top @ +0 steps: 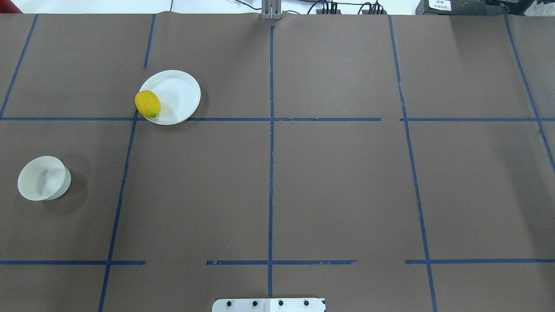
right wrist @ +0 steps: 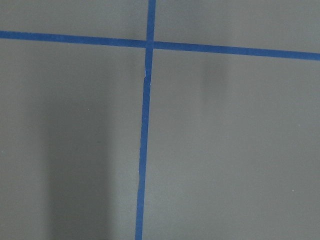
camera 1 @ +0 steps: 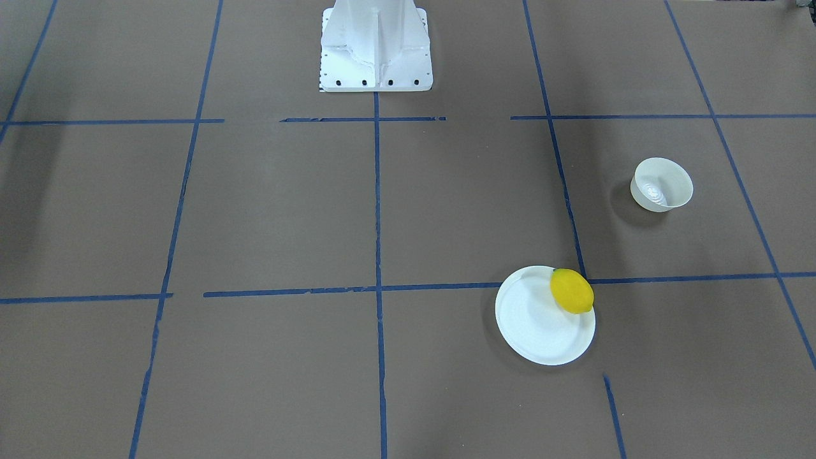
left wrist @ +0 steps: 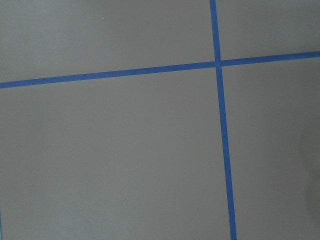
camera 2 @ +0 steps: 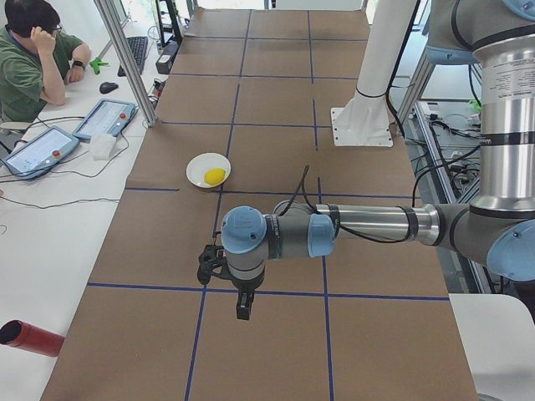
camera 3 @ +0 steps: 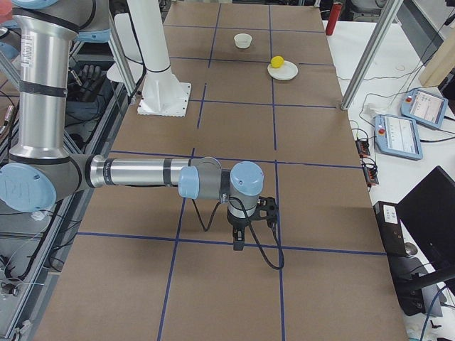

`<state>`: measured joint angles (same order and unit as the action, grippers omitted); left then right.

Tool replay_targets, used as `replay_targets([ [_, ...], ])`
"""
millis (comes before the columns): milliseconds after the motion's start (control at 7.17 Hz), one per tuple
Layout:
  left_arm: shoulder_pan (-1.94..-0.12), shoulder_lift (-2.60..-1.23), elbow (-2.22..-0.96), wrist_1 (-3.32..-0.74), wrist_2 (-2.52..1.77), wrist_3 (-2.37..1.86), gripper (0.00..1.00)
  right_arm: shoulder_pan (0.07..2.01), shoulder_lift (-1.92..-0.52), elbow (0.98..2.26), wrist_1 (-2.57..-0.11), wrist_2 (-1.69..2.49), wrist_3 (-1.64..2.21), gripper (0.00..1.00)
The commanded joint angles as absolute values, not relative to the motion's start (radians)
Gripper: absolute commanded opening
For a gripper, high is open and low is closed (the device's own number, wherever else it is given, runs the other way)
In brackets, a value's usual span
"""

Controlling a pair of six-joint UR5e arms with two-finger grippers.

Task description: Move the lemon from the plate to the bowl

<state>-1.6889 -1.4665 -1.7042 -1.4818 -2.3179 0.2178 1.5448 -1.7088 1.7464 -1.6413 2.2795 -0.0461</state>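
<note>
The left gripper (camera 2: 242, 311) and right gripper (camera 3: 238, 245) hang over matte brown paper (top: 338, 186) gridded with blue tape (top: 270, 173) (released or clenched, I cannot tell). Well away, the smooth oval lemon (camera 1: 572, 291) lies against the raised rim of the flat white plate (camera 1: 532, 325), apart from the deep round bowl (camera 1: 662, 185).

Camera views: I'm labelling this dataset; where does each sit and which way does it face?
Front-facing: across the table, facing the robot; its base, lemon, plate, bowl.
Overhead: behind the robot, looking forward and down; base edge only.
Exterior left: table's left end; left arm, left gripper near.
Exterior right: opposite end; right arm, right gripper near.
Left wrist: down onto taped table; no fingers show.
Right wrist: likewise.
Shared: front-facing and overhead both show lemon on plate.
</note>
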Motion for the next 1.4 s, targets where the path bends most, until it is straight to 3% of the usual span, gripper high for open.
replay_targets([
  [0, -1.689, -1.466, -1.701, -1.480, -2.318, 0.219, 1.00, 1.545, -1.709, 1.747, -1.641, 2.279, -0.046, 1.00],
  [837, -1.675, -1.479, -1.712, -1.606, -2.327, 0.108, 1.00, 1.545, -1.709, 1.747, -1.641, 2.279, -0.046, 1.00],
  [1256, -1.443, -1.625, -1.736, -1.629, -2.319, -0.356, 1.00, 1.545, -1.709, 1.747, -1.641, 2.279, -0.046, 1.00],
])
